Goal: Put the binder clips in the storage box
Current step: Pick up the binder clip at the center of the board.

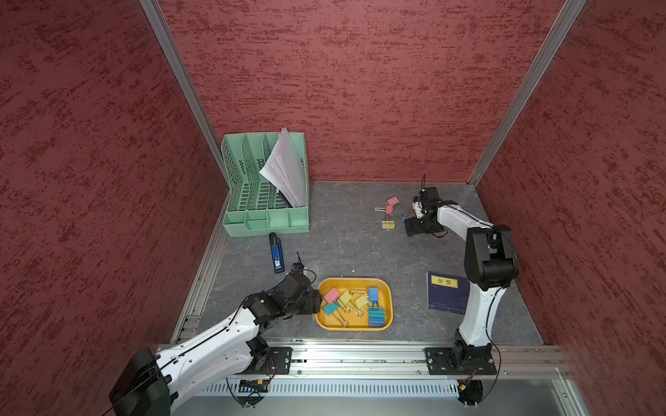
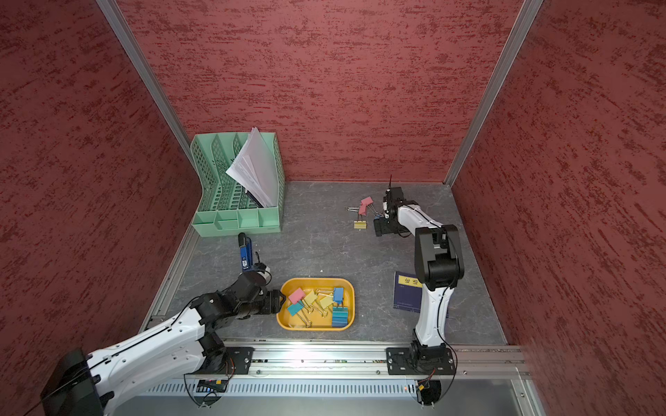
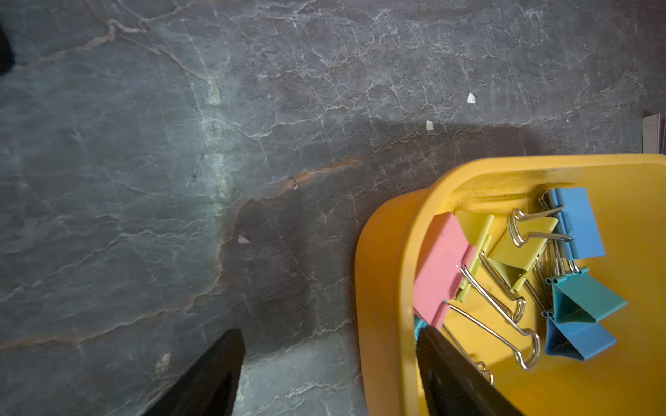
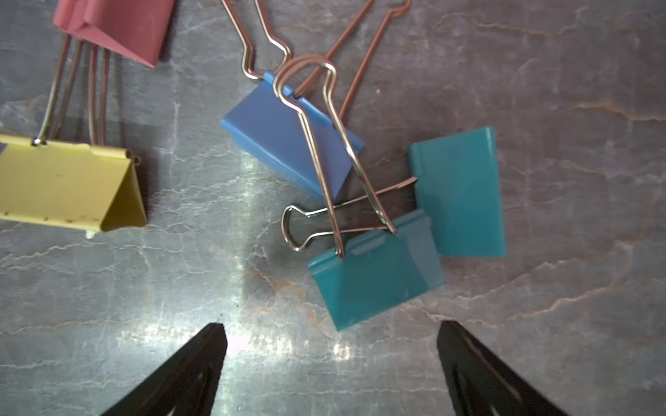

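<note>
Storage box [image 1: 355,280] noted near middle of counter's front edge, with mixed binder clips [image 1: 355,305] piled inside. Left claw [image 3: 329,333] seen spread and empty at the box's left rim, one finger over the interior. Right claw [image 4: 331,326] seen spread and empty, poised beside loose clips [image 1: 390,209] on the far right counter.

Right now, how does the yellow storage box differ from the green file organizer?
The storage box is shallow, solid-walled and yellow-orange; the file organizer is tall, perforated and mint green. The storage box holds binder clips; the file organizer holds papers. Both sit on the table.
</note>
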Controlling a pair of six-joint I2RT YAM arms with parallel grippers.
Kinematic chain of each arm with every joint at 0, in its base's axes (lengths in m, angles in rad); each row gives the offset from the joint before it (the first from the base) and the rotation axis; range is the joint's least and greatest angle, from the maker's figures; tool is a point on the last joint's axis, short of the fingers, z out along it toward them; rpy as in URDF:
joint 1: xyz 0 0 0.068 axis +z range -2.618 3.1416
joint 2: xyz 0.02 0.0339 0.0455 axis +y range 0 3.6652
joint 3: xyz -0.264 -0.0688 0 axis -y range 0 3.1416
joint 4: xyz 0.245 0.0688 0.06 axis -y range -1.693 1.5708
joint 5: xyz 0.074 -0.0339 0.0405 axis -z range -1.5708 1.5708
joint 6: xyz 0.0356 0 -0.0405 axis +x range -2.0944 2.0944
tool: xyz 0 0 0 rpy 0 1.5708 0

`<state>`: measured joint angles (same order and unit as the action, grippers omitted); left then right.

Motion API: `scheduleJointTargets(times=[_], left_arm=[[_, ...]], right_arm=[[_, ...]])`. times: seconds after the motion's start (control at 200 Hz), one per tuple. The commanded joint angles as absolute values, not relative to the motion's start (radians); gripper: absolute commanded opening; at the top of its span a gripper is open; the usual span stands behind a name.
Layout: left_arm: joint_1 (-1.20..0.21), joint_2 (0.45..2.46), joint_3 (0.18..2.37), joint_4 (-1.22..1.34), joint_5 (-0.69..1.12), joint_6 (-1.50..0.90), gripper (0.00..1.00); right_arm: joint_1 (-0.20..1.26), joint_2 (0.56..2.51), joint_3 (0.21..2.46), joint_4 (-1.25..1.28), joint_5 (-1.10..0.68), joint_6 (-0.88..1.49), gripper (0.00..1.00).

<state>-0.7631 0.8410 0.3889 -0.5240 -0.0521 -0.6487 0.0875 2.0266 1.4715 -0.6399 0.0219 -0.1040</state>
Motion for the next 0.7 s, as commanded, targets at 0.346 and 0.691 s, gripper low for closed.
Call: scheduleJointTargets(times=[0.346,0.691], left_arm=[[-0.759,0.863,0.403,-0.527,-0.054,-0.638,0.79],[-0.758,0.878,0.406,-0.523,-0.054,-0.638,0.79]], right_arm=[[0.071,2.117,1.560,-0.600,0.028,-0.170,0.97],[0.068,2.115,1.526,-0.576,-0.023,-0.167,0.91]])
